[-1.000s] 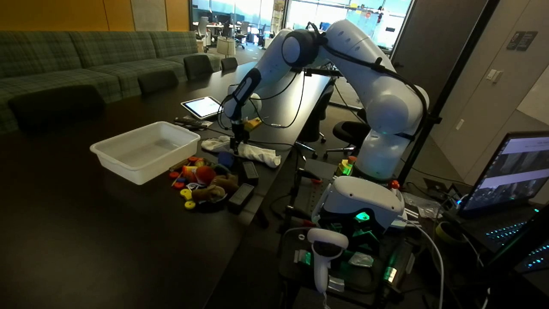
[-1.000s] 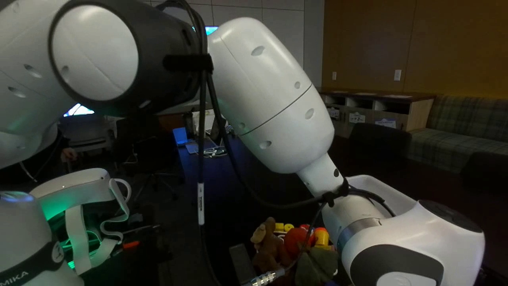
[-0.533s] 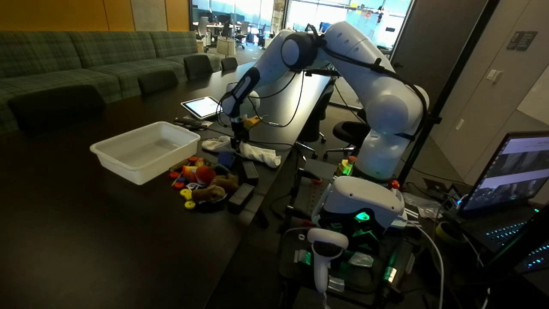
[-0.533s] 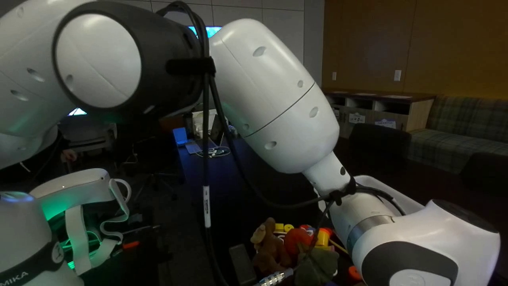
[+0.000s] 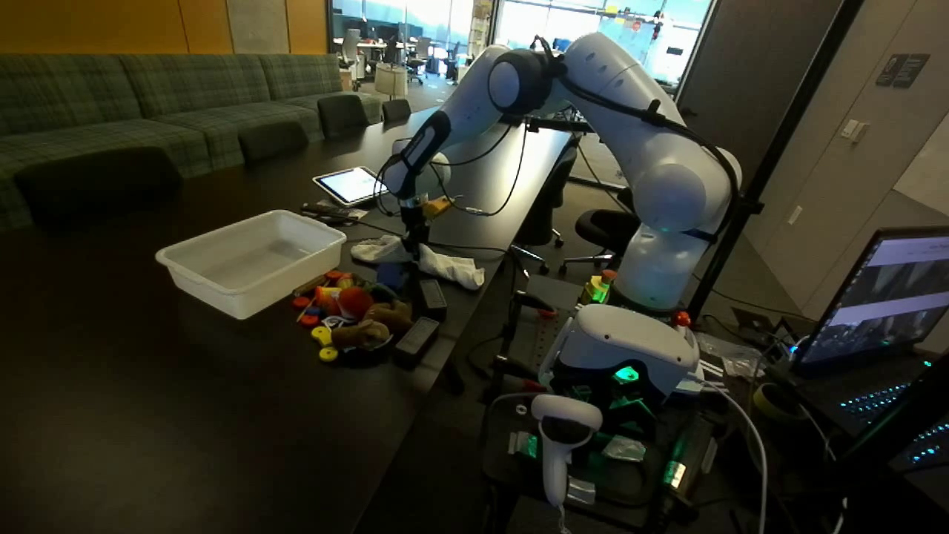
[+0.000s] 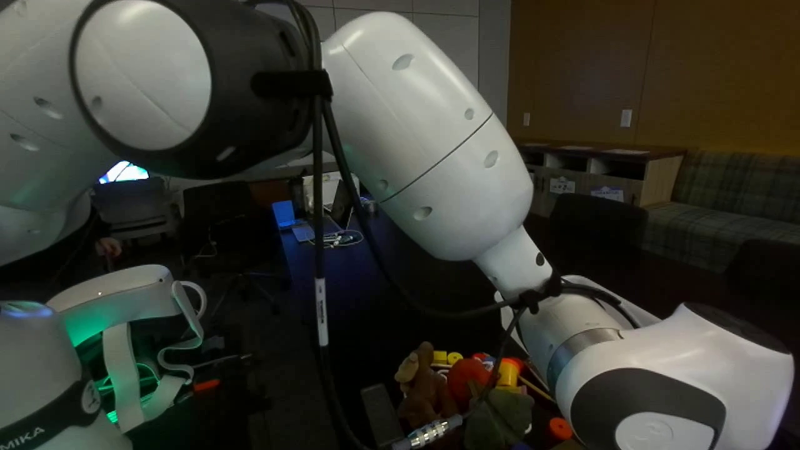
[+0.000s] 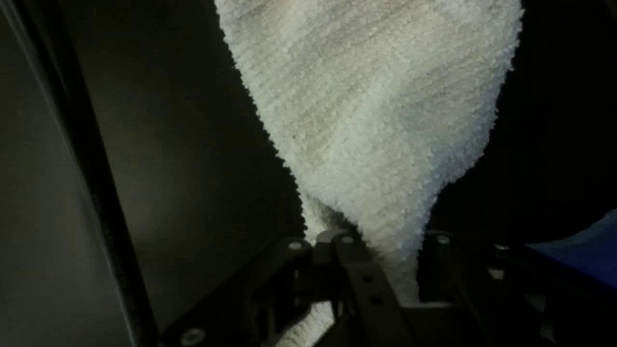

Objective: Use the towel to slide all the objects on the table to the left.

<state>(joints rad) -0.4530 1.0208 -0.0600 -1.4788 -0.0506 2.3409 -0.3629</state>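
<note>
The white towel (image 5: 454, 267) lies across the black table (image 5: 222, 430), drawn in at its middle where my gripper (image 5: 414, 251) grips it. In the wrist view the towel (image 7: 376, 111) narrows into folds between the dark fingers of my gripper (image 7: 385, 250), which are shut on it. Beside it sits the cluster of objects: a blue piece (image 5: 391, 275), a red-orange ball (image 5: 355, 302), a brown plush toy (image 5: 363, 335), yellow pieces (image 5: 322, 335) and dark blocks (image 5: 417, 338). An exterior view shows the plush toy (image 6: 428, 387) and ball (image 6: 467, 378); the gripper is out of sight there.
A translucent white bin (image 5: 252, 261) stands on the table beside the objects. Behind it lie a tablet (image 5: 350, 185) and some dark items (image 5: 332, 213). A black cable (image 7: 96, 193) runs past the towel. The table's edge (image 5: 437, 393) is close to the dark blocks.
The jaws have gone from open to shut, and the towel's middle is now pinched together between them. The arm dipped slightly, then rose a little. The objects have stayed in place.
</note>
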